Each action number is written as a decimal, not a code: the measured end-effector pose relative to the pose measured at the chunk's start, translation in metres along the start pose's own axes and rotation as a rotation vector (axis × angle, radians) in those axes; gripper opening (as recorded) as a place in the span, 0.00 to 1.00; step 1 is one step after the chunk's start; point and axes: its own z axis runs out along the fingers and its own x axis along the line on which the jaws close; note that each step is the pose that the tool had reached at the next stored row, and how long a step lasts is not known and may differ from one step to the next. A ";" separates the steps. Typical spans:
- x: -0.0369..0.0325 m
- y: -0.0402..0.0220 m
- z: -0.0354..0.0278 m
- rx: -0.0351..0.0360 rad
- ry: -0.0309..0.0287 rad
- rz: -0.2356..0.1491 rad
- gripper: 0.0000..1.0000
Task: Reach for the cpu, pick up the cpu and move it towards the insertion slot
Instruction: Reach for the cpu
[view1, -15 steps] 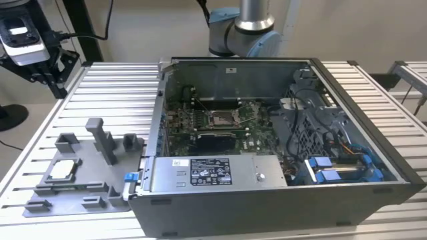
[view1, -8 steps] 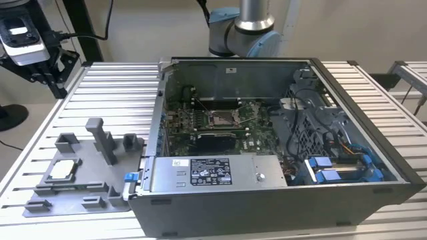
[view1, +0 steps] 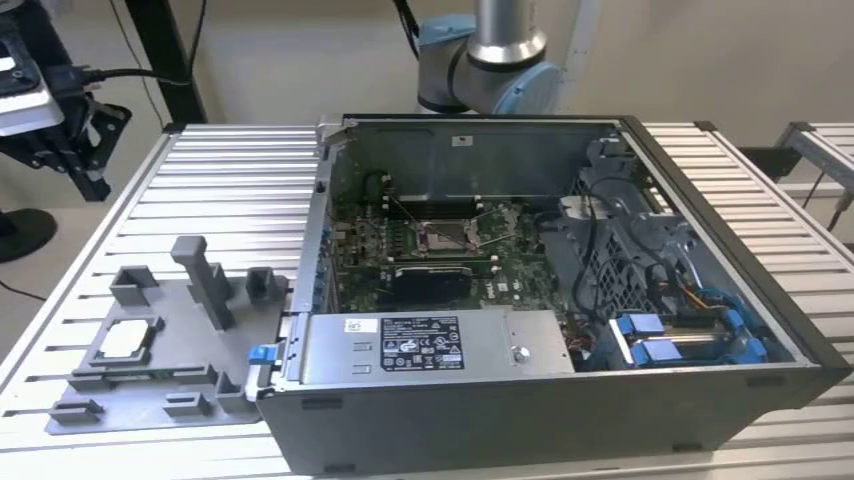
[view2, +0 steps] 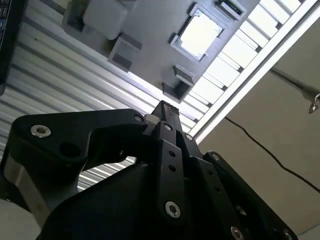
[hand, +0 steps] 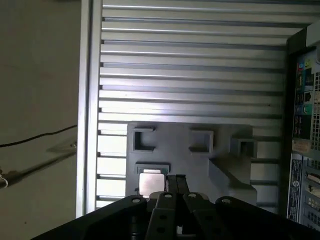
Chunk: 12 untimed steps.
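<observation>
The cpu is a small silvery-white square lying in a recess of the grey plastic tray at the exterior view's left. It also shows in both wrist views as a bright square. My black gripper hangs high over the table's left part, well above and apart from the cpu. Its fingers are pressed together and hold nothing. The insertion slot has a shiny metal frame on the green board inside the open computer case.
The open computer case fills the table's middle and right, with a power supply at its near side and blue-clipped cables. Upright posts rise from the tray. The slatted table ends at an edge above the floor.
</observation>
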 end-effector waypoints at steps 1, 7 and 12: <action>0.0037 -0.0015 0.0003 0.0000 0.0000 0.000 0.00; 0.0182 -0.0212 0.0027 0.0000 0.0000 0.000 0.00; 0.0212 -0.0319 0.0034 0.0000 0.0000 0.000 0.00</action>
